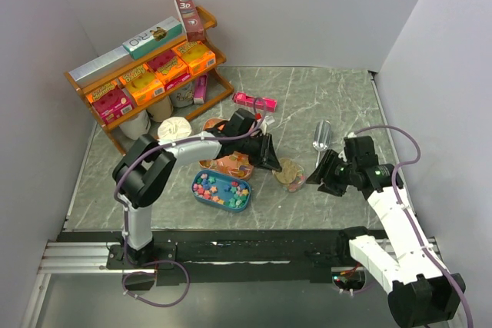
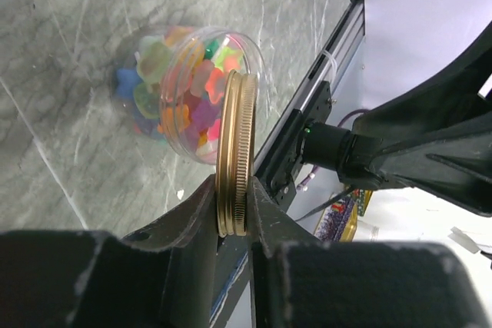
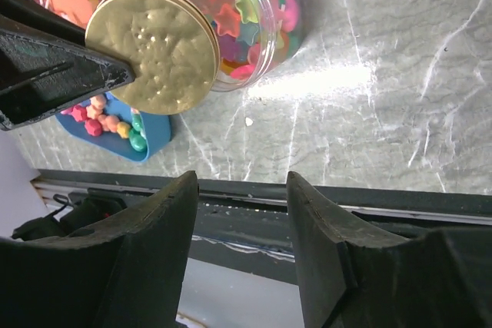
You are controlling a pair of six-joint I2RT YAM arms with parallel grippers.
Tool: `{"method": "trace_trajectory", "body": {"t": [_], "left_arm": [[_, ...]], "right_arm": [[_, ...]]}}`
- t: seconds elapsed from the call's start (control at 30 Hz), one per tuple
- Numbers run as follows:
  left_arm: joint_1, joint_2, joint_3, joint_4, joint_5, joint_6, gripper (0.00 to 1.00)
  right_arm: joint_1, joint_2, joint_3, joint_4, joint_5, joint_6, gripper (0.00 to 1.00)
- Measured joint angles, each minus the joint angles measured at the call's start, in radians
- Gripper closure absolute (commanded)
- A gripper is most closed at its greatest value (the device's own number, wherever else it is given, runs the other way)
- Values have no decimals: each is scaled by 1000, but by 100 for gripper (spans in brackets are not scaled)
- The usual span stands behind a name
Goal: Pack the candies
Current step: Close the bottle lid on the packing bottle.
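The left gripper (image 2: 234, 203) has its fingers clamped on the rim of a gold lid (image 2: 235, 151), whose lower edge is hidden between them. Just behind it stands a clear jar (image 2: 192, 90) of candies (image 2: 181, 94). Its mouth is open and partly hidden by the lid, so I cannot tell whether the two touch. From above, the jar sits mid-tabletop towards the near edge, half hidden by the lid. More candies lie in a blue tray (image 1: 221, 190) to its left, nearer that edge. The right gripper (image 3: 242, 190) hangs just right of the jar, fingers apart with seemingly nothing between them.
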Motion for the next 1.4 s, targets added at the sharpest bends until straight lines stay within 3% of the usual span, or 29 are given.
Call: {"method": "trace_trajectory", "body": {"t": [0.23,0.5,1.4], "left_arm": [[-6,36,36,-18,-35,-6,66],[-54,99,166,-201,-154,54,56],[-119,127,289,-380,-282,132,50]], "right_arm": [[0,18,-32,26,20,0,44],[0,83,-52,66,26,-4,45],[29,351,-48,273,37,-56,43]]}}
